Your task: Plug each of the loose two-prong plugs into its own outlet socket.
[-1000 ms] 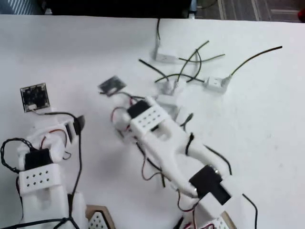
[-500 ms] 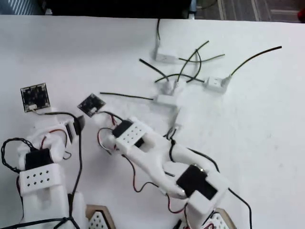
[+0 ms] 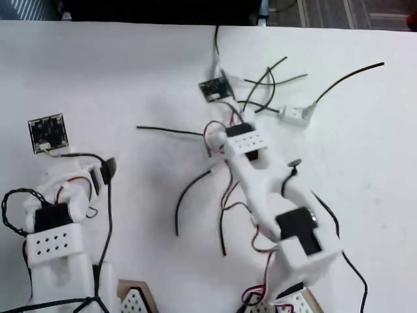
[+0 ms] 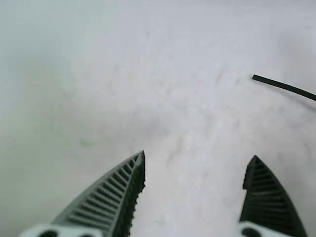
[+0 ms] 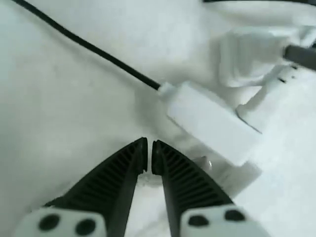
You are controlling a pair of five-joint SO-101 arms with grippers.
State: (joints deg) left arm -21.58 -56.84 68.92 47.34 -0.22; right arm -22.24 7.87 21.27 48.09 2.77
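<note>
Right claw closed beside a loose plug, left claw spread over the table.

The small white rectangular plastic plug (image 5: 207, 123) lies flat near the middle of the white table (image 3: 98, 72), with a thin black cord (image 5: 89, 47) running from one end. The right gripper (image 5: 148, 148) has its ribbed black fingers pressed almost together, tips just beside the plug. A white outlet block with a black lead (image 3: 294, 115) sits nearby. The left gripper (image 4: 197, 160) hangs with its fingers wide apart, near a black cable end (image 4: 281, 85).
</note>
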